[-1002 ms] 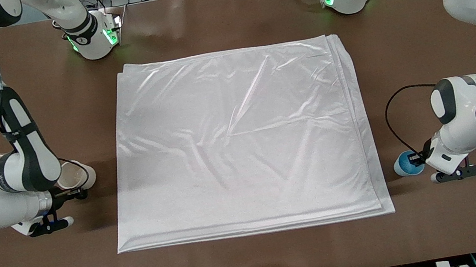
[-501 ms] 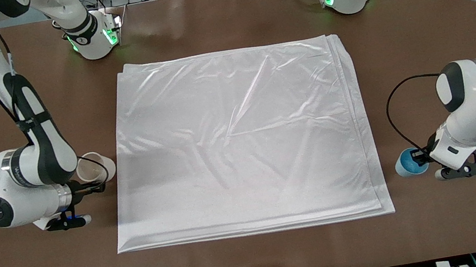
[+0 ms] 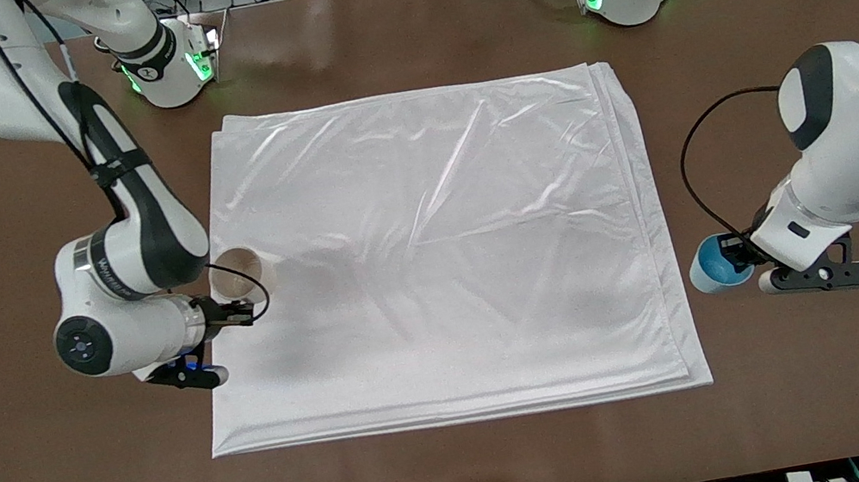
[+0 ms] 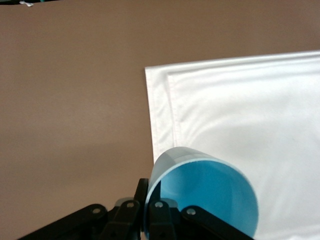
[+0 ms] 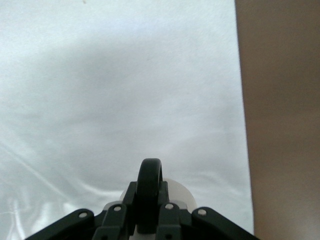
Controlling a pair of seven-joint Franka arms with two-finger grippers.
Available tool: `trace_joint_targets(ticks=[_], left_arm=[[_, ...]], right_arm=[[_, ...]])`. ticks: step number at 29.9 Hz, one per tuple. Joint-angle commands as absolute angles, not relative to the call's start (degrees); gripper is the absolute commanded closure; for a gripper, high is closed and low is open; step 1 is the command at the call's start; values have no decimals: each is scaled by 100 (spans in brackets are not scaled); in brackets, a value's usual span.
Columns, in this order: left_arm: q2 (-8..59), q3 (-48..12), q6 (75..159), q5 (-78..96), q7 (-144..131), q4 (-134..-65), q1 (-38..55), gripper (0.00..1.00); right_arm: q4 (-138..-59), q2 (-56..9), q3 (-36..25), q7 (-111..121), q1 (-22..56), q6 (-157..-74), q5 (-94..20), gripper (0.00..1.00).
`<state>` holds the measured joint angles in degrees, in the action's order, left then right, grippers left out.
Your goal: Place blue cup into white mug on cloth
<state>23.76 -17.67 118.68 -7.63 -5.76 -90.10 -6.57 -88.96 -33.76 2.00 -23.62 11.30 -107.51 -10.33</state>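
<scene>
the right gripper (image 3: 242, 311) was clenched on the white mug (image 3: 241, 274) by its black handle (image 5: 149, 192), held over the cloth (image 3: 432, 258) near its nine o'clock edge. the left gripper (image 3: 739, 252) was clamped on the rim of the blue cup (image 3: 711, 264), held over the table (image 3: 812, 386) just off the cloth's four o'clock edge.

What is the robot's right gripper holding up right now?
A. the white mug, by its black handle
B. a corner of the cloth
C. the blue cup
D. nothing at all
A: the right gripper is shut on the black loop handle of the white mug, held over the edge of the cloth, while the blue cup is in the left gripper.
</scene>
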Motion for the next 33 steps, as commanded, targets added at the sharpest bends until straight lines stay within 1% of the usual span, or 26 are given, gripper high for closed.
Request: trace_joint_targets(ticks=[1, 8, 14, 21, 28, 33], left_arm=[[2224, -1977, 11672, -949, -826, -9062, -642, 100], [2197, -1986, 11646, -958, -1081, -9044, -422, 100], [2197, -2074, 11339, -932, -1651, -8763, -176, 100], [2206, -2074, 11101, -914, -2302, -8657, 237, 100], [2206, -2074, 11092, -861, -2829, -8657, 466, 100], [2206, -2144, 11092, -861, -3286, -8657, 632, 100]], right_arm=[[-8772, -3305, 158, -3461, 1660, -10793, -1151, 92], [-8719, -3401, 158, -4420, 2091, -11267, -1160, 92], [-8719, -3533, 149, -5009, 2416, -11706, -1380, 92], [-8640, -3867, 141, -5949, 2909, -12286, -1353, 93], [-8587, -4113, 149, -6494, 3146, -12805, -1362, 95], [-8385, -4333, 141, -6916, 3305, -12946, -1345, 95]])
